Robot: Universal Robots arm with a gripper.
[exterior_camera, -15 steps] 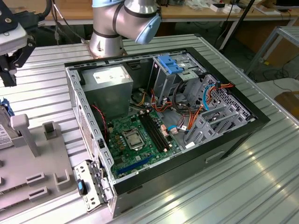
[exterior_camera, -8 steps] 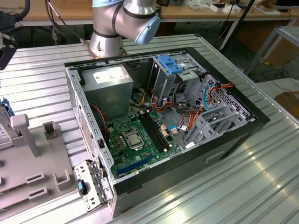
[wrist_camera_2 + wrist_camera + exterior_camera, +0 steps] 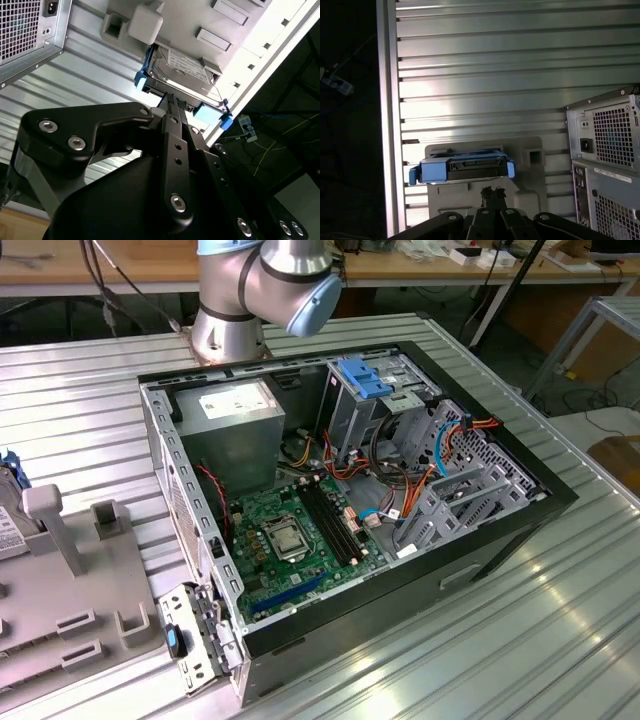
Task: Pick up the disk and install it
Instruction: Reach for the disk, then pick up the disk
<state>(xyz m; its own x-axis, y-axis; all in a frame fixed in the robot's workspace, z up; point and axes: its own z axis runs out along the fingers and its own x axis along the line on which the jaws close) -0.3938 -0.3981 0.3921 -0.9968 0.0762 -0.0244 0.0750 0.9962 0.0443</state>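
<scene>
As claw (image 3: 493, 192) hangs near, disk (image 3: 465, 170) just beyond, in holder (image 3: 532, 150)

Robotics lab/workshop: robot arm (image 3: 265, 290) at 12 o'clock, opened PC case (image 3: 380, 615) ctr on ribbed aluminium bench (image 3: 520, 660), cable-strewn wooden desks (image 3: 400, 265) behind.

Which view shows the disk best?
The second wrist view: the disk lies with its labelled face and blue rails in sight, on the grey fixture. The first wrist view shows its connector edge end-on. A sliver of it seems to sit at the exterior view's left edge.
</scene>
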